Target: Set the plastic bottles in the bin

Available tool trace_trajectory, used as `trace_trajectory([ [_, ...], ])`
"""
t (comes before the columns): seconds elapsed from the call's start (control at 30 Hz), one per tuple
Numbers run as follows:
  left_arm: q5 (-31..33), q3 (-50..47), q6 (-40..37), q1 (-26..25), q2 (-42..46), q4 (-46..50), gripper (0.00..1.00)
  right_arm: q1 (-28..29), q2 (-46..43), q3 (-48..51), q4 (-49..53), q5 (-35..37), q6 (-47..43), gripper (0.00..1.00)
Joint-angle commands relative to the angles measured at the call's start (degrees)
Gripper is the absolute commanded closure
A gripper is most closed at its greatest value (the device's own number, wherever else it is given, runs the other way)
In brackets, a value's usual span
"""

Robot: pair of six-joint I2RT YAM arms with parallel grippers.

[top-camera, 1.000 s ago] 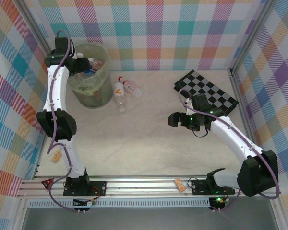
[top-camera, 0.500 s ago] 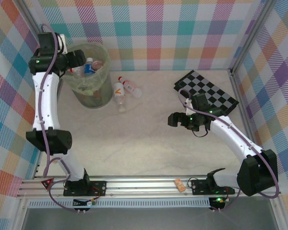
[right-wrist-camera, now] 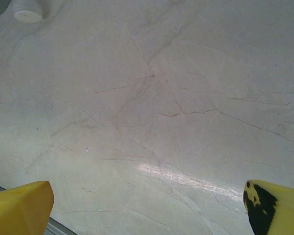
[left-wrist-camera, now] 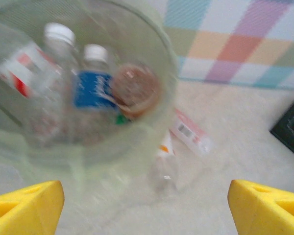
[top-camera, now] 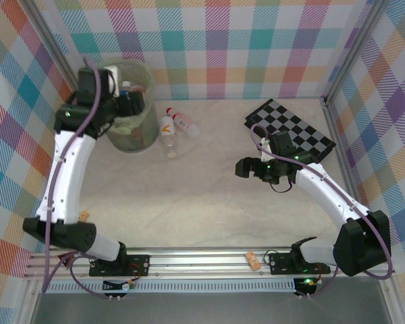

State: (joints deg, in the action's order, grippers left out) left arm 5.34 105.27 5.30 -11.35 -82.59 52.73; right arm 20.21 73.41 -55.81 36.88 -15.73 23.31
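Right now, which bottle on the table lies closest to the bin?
The clear bottle with the orange mark, beside the bin; the red-labelled bottle lies farther right.

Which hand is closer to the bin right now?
Left. The left hand hovers open over the bin, at its right rim. The right hand hangs open well off to the bin's right, near the checkerboard.

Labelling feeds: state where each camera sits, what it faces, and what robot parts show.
Top external: above, behind the bases, looking down at the table; both arms, left gripper at the bin, right gripper mid-table.
Left wrist: on the left arm, looking into the bin; yellow fingers at bottom corners.
Right wrist: on the right arm, facing tabletop; yellow fingers likewise.
Shared: top and left wrist both show the bin and two bottles beside it.
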Motion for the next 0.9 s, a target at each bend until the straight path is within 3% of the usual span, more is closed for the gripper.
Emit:
trace_trajectory([
  [0.0,9.00,-9.11,4.43,-6.39,7.09,-5.80,0.13,0.10,0.13,-0.27,-1.58,-1.93,0.33,0.01],
  [0.23,26.92,-24.64,13.59,-23.41,12.37,-12.64,0.13,0.06,0.45,-0.46,-1.93,-2.57,0.26,0.01],
  [0.3,28.44,-28.06,16.05,-25.72,11.09,-15.43,0.12,0.10,0.33,-0.11,-2.36,-2.72,0.80,0.01],
  [0.53,26.00,-31.26,18.04,-26.94,-1.35,-24.85,0.09,0.18,-0.80,1.12,-2.74,-5.12,1.36,0.01],
  [0.87,27.84,-17.46,11.37,-22.99,-25.74,-22.22,0.06,0.18,-3.24,2.94,-2.14,-5.37,1.75,0.01],
])
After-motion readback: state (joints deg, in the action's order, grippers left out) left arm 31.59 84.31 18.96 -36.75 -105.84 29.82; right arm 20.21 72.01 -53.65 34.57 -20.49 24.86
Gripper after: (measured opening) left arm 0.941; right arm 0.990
